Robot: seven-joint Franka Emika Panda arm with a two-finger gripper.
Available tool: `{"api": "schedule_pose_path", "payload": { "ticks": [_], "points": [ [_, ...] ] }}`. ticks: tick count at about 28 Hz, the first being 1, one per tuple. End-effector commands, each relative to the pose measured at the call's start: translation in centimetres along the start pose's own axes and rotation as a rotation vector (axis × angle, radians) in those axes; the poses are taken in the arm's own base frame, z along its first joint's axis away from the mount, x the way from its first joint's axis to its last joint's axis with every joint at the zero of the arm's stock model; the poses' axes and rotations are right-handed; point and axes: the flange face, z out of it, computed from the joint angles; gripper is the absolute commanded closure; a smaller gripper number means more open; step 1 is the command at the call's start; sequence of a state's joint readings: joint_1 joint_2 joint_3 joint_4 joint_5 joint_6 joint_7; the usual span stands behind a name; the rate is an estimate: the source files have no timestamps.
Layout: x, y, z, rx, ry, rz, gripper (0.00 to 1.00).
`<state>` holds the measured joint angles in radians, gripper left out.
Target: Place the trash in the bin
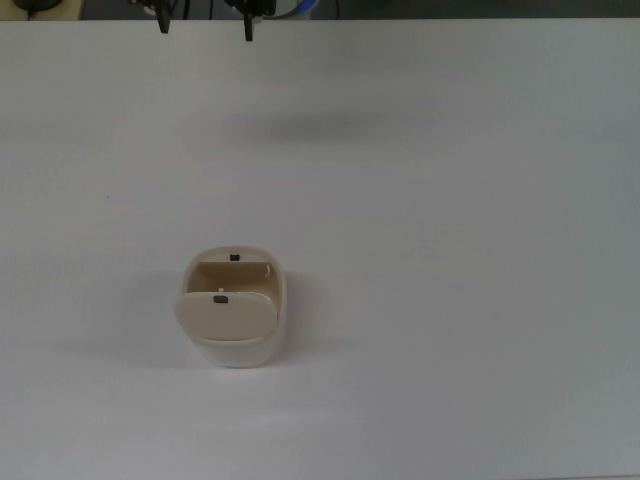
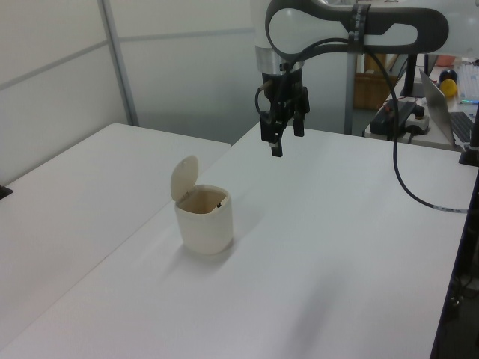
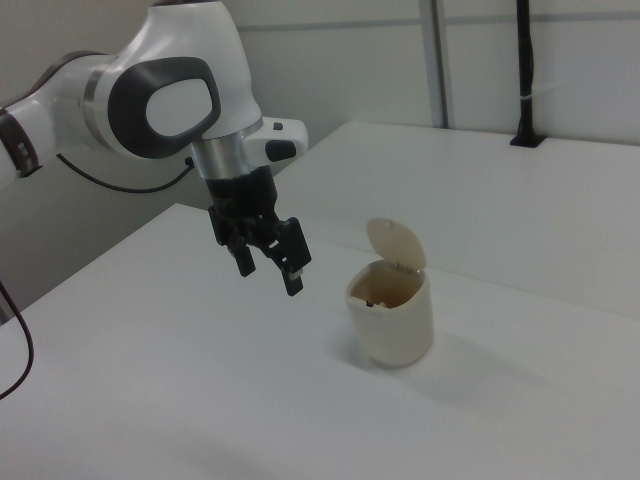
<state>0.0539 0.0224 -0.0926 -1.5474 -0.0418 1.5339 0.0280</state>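
Note:
The beige bin (image 1: 236, 350) stands on the white table (image 1: 450, 250) with its cream lid (image 1: 225, 315) swung up and open. In the left view the bin (image 2: 204, 228) sits left of centre, and in the right view the bin (image 3: 392, 330) is right of the arm. My gripper (image 2: 287, 142) hangs in the air behind the bin, well apart from it, fingers spread and nothing between them. The top view shows only the gripper (image 1: 206, 30) fingertips at the upper edge. In the right view the gripper (image 3: 270, 278) is open and empty. The trash is out of view.
A second white table (image 2: 67, 187) adjoins on the left view's left. A black cable (image 2: 408, 179) loops down on the left view's right, near a laptop (image 2: 449, 112). A black post (image 3: 522, 70) stands on the far table in the right view.

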Motion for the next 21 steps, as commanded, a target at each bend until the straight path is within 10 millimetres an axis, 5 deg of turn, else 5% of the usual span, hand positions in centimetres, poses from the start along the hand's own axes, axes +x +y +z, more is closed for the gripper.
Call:
{"api": "schedule_pose_path", "payload": {
  "ticks": [1, 21],
  "points": [
    [0.4, 0.35, -0.23, 0.026, 0.023, -0.015, 0.0],
    [0.55, 0.07, -0.11, 0.035, 0.029, -0.025, 0.0]
  ]
}}
